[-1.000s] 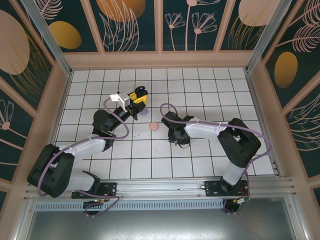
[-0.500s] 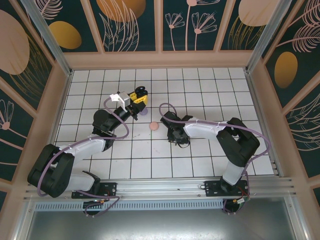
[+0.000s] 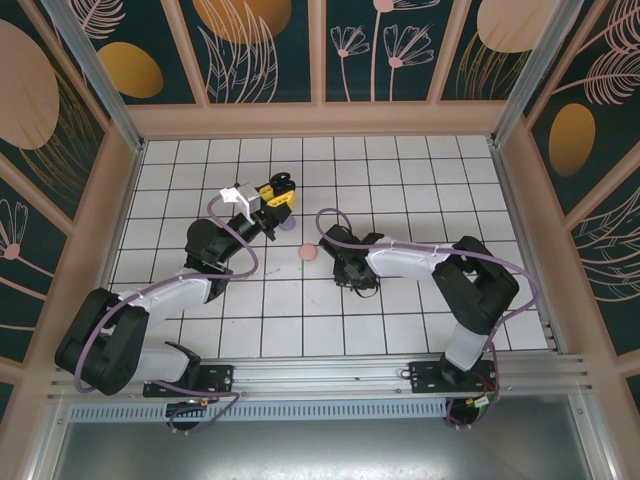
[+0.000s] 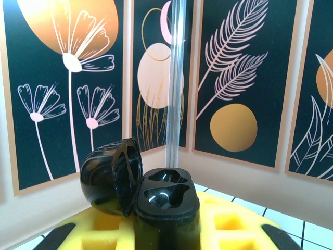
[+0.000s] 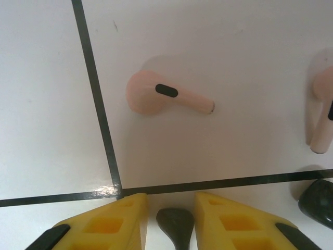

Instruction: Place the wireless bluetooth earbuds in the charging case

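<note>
My left gripper [image 3: 277, 196] [image 4: 166, 232] is raised and shut on a black charging case [image 4: 167, 200]. The case's lid [image 4: 110, 177] is swung open to the left and both of its wells are empty. My right gripper [image 3: 349, 274] [image 5: 170, 202] is down at the table, open. A black earbud [image 5: 175, 225] lies between its yellow fingers [image 5: 112, 221] with a gap on each side. Just ahead of it lies a pale pink earbud [image 5: 166, 97]. A second pink earbud [image 5: 320, 117] is at the right edge. Another dark piece [image 5: 317, 202] sits at the lower right.
A round pink case [image 3: 307, 254] lies on the white tiled table [image 3: 400, 180], left of the right gripper. A lilac case [image 3: 289, 227] sits just below the left gripper. Wooden walls fence the table on three sides.
The right gripper has crept slightly left along the table. The left arm and its case have stayed still.
</note>
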Controlling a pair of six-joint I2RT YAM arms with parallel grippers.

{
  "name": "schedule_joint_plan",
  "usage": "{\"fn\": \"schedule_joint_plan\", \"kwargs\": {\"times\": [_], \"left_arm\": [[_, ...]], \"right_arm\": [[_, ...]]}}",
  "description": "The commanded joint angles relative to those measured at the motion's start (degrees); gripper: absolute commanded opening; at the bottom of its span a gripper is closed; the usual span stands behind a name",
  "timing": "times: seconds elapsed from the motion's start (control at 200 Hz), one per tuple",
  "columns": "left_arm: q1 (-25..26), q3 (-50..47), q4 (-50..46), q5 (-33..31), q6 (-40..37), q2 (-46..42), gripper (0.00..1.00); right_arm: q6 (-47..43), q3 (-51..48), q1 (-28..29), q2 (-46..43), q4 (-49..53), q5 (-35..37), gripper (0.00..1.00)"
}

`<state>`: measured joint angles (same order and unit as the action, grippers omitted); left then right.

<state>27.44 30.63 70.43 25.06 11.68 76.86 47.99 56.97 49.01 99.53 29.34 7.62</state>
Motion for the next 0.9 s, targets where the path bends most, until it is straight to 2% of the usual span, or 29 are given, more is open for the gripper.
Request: {"fn": "schedule_joint_plan", "kwargs": {"times": [0.0,0.375,0.676,0.896], "left_arm": [[0.2,1.0,1.3,1.0,0.6,-0.1,0.0],[0.2,1.5,0.8,1.0,0.7,-0.5,0.0],[0.2,1.4,1.8,1.1,-1.0,-1.4,0.0],[0.6,0.0,4.1,2.1,-4.2,-1.5,0.0]], "right_arm": [[0.4,-1.7,0.6,-0.4,-0.4,0.0,0.27],[0.1,-1.9,0.7,-2.3,-0.8,0.7,0.15],[-2.0,1.5,0.7,-9.2,0.1,4.2,0.14],[-6.5,10.2,0.6,-14.3,2.0,7.0,0.14]]}}
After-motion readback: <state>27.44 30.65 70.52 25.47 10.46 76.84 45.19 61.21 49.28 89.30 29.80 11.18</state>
